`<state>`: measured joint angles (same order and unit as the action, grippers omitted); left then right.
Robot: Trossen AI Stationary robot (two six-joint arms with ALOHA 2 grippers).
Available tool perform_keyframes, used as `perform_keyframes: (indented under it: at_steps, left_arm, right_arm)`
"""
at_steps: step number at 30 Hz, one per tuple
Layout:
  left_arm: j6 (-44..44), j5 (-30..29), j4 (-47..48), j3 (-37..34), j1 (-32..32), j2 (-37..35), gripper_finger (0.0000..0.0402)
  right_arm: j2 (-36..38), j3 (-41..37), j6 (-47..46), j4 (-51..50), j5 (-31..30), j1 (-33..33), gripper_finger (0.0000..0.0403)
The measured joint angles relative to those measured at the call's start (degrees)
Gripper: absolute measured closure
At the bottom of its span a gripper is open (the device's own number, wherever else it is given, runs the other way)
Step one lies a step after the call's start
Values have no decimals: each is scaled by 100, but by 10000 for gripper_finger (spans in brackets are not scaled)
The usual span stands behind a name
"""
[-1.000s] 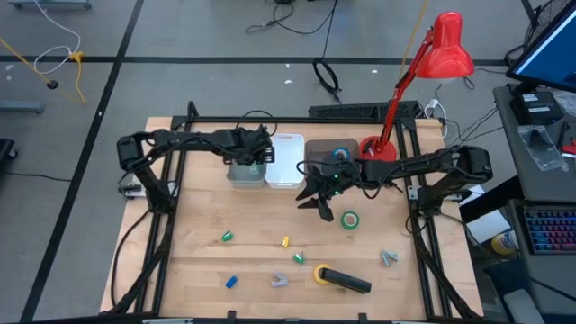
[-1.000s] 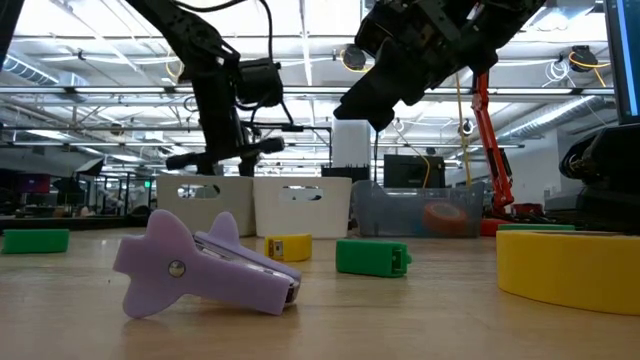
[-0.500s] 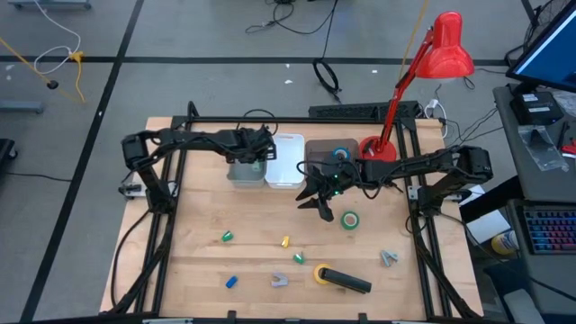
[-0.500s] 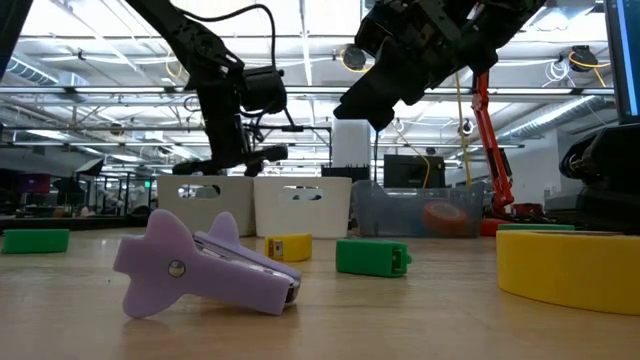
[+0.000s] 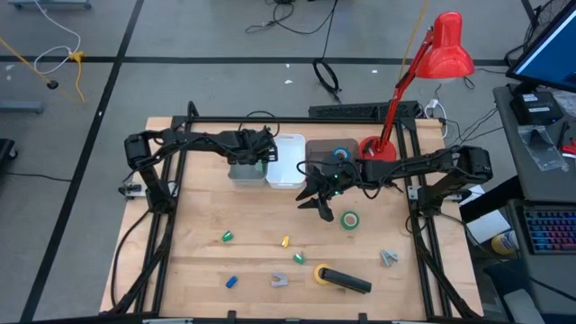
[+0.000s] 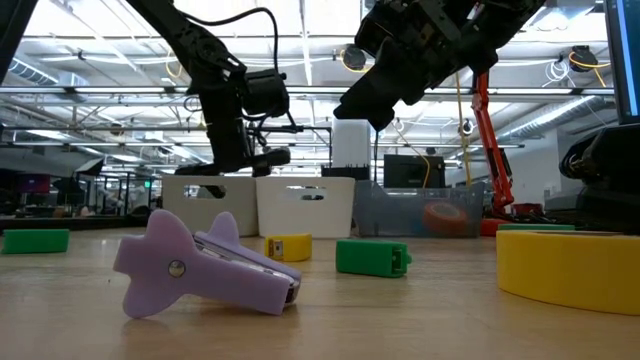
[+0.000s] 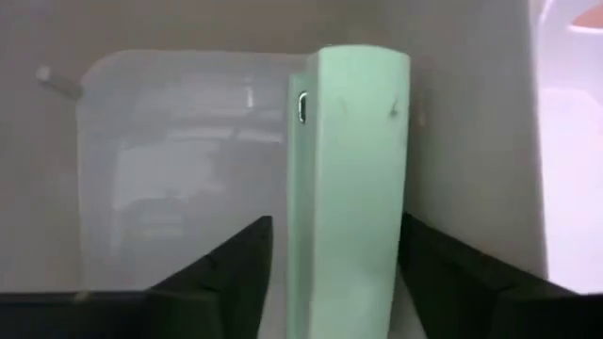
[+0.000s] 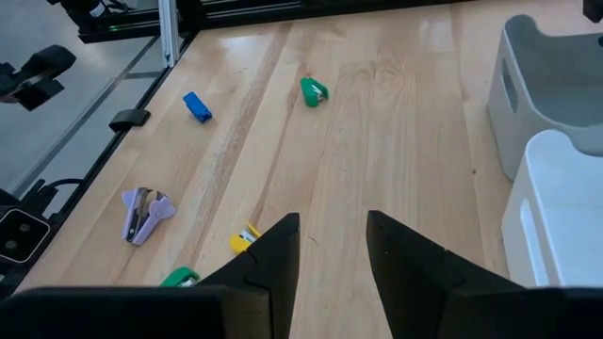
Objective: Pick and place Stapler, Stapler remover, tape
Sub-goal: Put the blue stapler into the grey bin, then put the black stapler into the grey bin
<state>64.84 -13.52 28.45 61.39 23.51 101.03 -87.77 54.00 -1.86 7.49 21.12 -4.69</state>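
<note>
Left gripper (image 7: 334,282) stands apart around a smooth pale-green stapler (image 7: 349,188), its lower end cut off, seemingly inside the grey bin (image 5: 245,171). Right gripper (image 8: 330,250) hangs partly parted, empty, above the wood table (image 5: 198,261).

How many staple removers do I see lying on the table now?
2. One staple remover lies left of the yellow tape roll; the other staple remover lies farther right. The bins may hide more.

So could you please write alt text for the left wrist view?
A pale green stapler lies lengthwise inside a grey bin, between the open fingers of the left claw, which frame it from below without visibly touching it.
</note>
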Motion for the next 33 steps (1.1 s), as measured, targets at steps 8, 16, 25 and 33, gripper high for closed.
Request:
perform_keyframes:
  at_steps: [8,16,25,33]
  left_arm:
    - [-177,301,33,0,67,-152,134]
    - [-212,350,197,0,168,-881,132]
    - [-1403,640,357,0,-148,-2310,131]
    - [-2545,941,1209,0,-1041,-3234,130]
  right_arm:
    - [2,0,-1,0,-2,0,282]
    - [2,0,-62,-1,-2,0,283]
    - [2,0,-362,-15,11,4,285]
    - [2,2,-2172,-297,210,2,284]
